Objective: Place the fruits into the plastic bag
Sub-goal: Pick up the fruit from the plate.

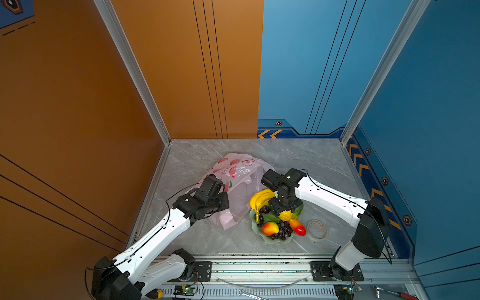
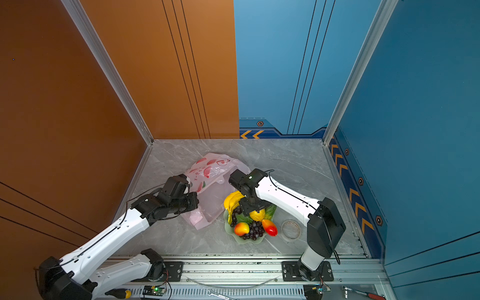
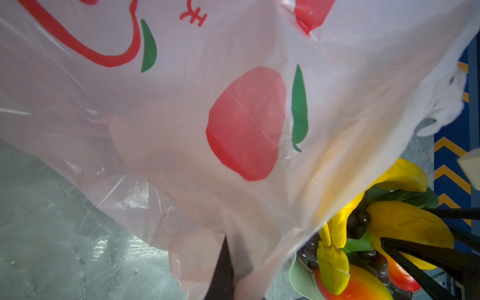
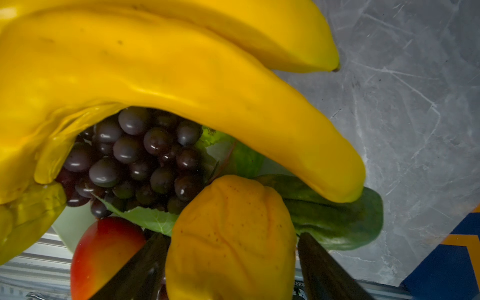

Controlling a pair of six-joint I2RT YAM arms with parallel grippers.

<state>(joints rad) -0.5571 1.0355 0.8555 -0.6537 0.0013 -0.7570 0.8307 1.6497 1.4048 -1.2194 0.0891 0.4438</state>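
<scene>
In both top views the plastic bag [image 1: 239, 168] lies crumpled on the grey bench [image 1: 298, 155] at centre frame, just left of the plate [image 1: 277, 241]. The left jaws are clenched on the bag's left edge, holding the film up so it drapes across the left wrist view. Heaped on the plate are the banana bunch [image 1: 259, 198], grapes [image 1: 283, 232], left mango [image 1: 270, 228] and right mango [image 1: 298, 227]. The right jaws straddle the lemon [image 4: 228, 213], one at each side; whether they press it I cannot tell. A tape roll [image 1: 317, 230] lies right of the plate
</scene>
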